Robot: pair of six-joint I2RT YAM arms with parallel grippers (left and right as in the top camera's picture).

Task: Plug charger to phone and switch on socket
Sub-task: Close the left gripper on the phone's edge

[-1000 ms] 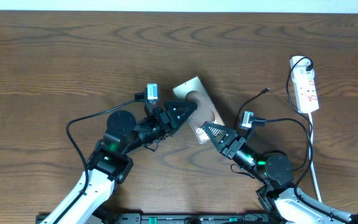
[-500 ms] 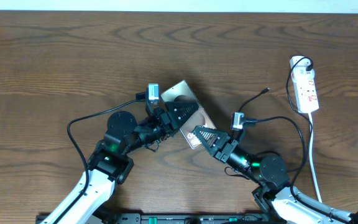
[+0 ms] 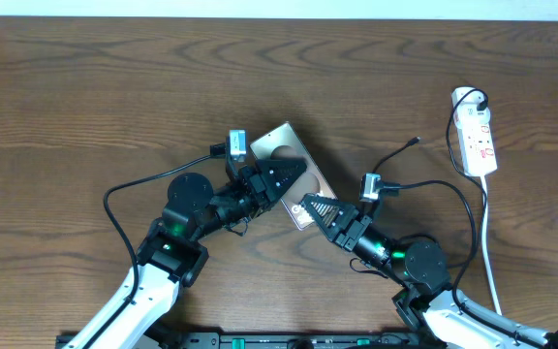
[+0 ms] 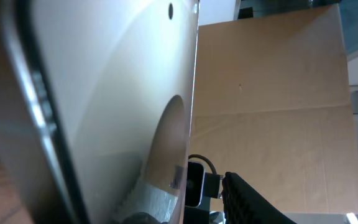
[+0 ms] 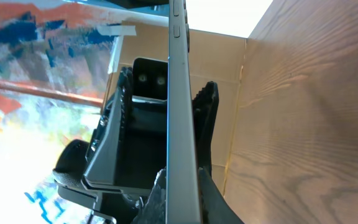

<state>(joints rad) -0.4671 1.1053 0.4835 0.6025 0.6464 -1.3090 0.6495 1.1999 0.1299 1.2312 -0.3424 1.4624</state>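
Observation:
The phone [image 3: 277,145], a shiny grey-brown slab, is held tilted above the table's middle in my right gripper. My left gripper [image 3: 294,174] is closing on its left side; the phone's back [image 4: 104,93] fills the left wrist view. My right gripper [image 3: 308,206] is shut on its near end; the right wrist view shows the phone edge-on [image 5: 179,93] between the jaws [image 5: 182,186]. The charger [image 3: 395,155], a thin black cable, lies loose to the right with its tip [image 3: 416,141] free. The socket [image 3: 479,141] lies at the far right.
A white plug [image 3: 468,97] sits at the socket's far end. A thick white cord [image 3: 489,247] runs from the socket toward the front edge. The black cable loops close past my right arm. Bare wood lies across the back and left.
Over the last second the phone shifted slightly left and turned, and my right gripper moved left with it, holding its near end. The last half second shows almost no motion.

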